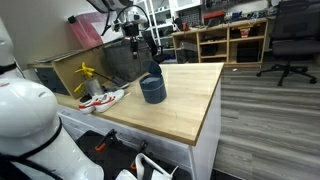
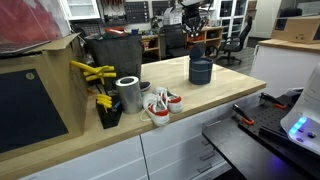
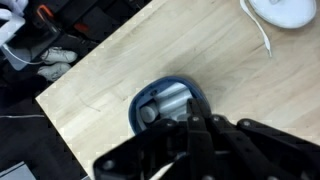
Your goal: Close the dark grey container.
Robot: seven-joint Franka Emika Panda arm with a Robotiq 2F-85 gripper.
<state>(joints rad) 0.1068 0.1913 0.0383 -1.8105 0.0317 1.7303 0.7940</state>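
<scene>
On the light wooden tabletop, we are seeing the small dark blue-grey cylindrical container sitting upright and apparently open. The black end effector is hovering just above it; its fingers are shut. An off-centre push is risking tipping the tub or jamming the lid. The red-and-white shoes and silver metal can are sitting well apart, blocking nothing.

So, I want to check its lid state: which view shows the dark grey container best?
Wrist view: it looks straight down into the dark grey container, rim and interior visible. Both exterior views show its side and raised lid, small.
</scene>
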